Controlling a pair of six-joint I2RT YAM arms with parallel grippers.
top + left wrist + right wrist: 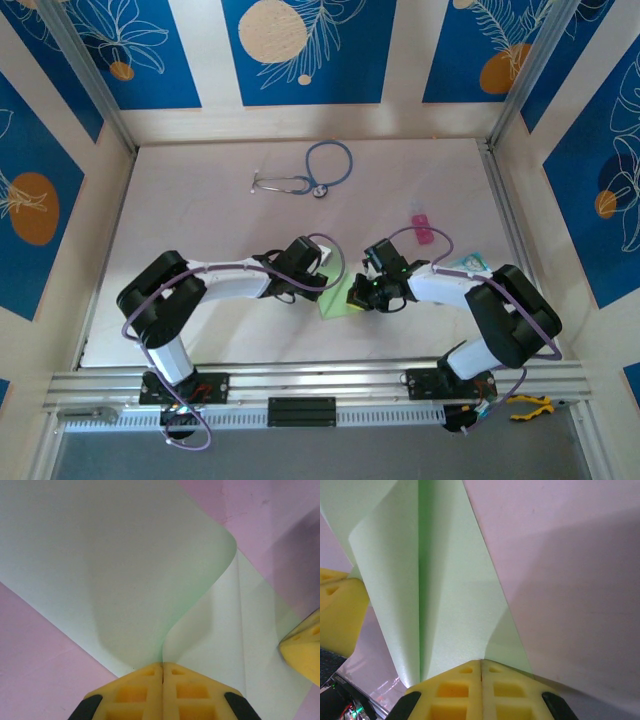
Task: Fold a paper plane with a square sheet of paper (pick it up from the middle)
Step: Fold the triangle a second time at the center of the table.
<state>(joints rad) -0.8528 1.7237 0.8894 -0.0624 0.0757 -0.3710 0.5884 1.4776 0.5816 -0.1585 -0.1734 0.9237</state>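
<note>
yellow fingertips [137,690] shut on the sheet from two sides

left claw [162,666] is pinched closed on a lifted flap of the square sheet of paper [100,570], which spreads straight ahead of it over the desk [40,645]. right claw [481,661] is likewise clamped on the sheet's near edge, and a crease runs well to the left of its tips. both claws sit just beside each other with the paper between them, neither clearly nearer. the coming fold, i judge, turns on that crease line: the flap must come down along it.
</note>
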